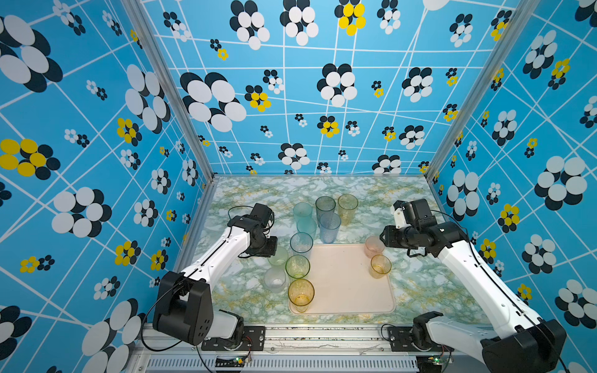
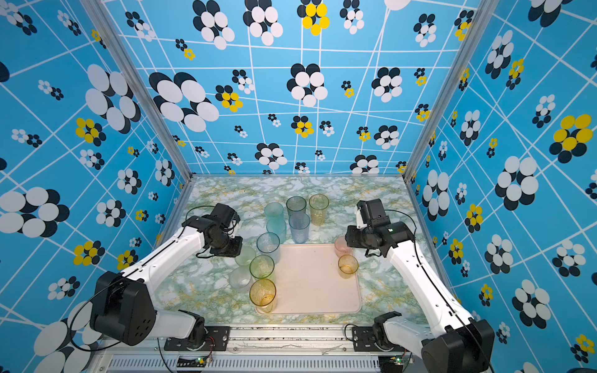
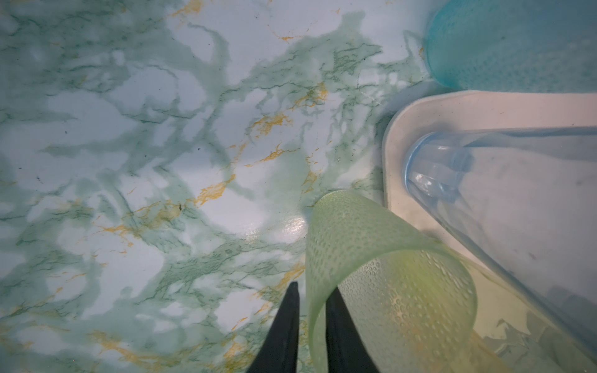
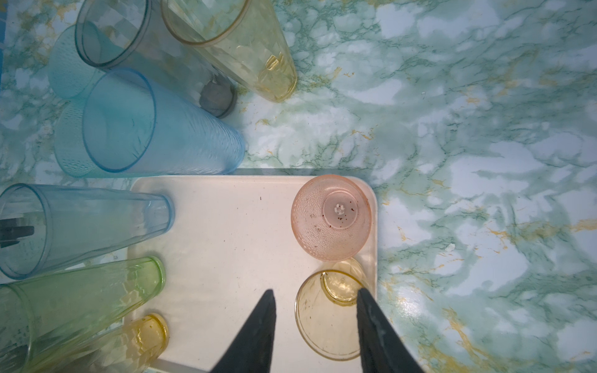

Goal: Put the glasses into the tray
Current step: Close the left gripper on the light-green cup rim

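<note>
The cream tray (image 1: 342,281) lies mid-table. Along its left edge stand a tall blue glass (image 1: 301,243), a tall green glass (image 1: 297,266) and a tall amber glass (image 1: 300,295). At its far right corner stand a short pink glass (image 4: 331,218) and a short orange glass (image 4: 326,316). My left gripper (image 3: 315,285) straddles the wall of the pale green short glass (image 3: 387,274) just left of the tray. One finger is inside it and one outside, with a sliver of gap. My right gripper (image 4: 316,290) hangs open above the orange glass, holding nothing.
Several tall glasses cluster on the marble table behind the tray: grey (image 1: 325,206), amber (image 1: 348,206) and blue (image 1: 329,227), with two short teal ones. A clear short glass (image 1: 274,279) stands on the table left of the tray. Patterned walls close in three sides.
</note>
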You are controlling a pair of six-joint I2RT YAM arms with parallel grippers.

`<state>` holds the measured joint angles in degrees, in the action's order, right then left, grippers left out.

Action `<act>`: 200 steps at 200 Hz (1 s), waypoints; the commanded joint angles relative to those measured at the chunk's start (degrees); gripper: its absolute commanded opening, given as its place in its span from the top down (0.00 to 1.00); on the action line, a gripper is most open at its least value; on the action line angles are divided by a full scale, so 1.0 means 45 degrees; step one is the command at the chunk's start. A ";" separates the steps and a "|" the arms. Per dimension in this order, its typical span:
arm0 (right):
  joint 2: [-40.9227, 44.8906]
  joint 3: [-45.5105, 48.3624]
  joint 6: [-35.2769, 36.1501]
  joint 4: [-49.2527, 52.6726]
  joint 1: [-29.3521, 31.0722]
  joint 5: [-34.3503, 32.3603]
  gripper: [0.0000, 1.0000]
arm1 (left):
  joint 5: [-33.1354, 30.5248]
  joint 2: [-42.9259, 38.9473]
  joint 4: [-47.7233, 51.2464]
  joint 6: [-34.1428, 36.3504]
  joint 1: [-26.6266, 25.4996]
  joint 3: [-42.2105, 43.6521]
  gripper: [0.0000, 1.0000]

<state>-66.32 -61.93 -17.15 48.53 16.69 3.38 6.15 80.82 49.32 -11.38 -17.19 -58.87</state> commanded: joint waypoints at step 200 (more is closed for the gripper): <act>0.0578 0.0043 0.0297 0.0218 -0.0059 -0.0630 0.57 | -0.3535 -0.1648 0.2322 0.1774 0.0178 -0.5831 0.96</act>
<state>-65.60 -61.49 -16.71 48.62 16.69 3.01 -8.45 75.31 56.77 -5.89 -15.84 -78.52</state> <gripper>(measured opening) 0.434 0.071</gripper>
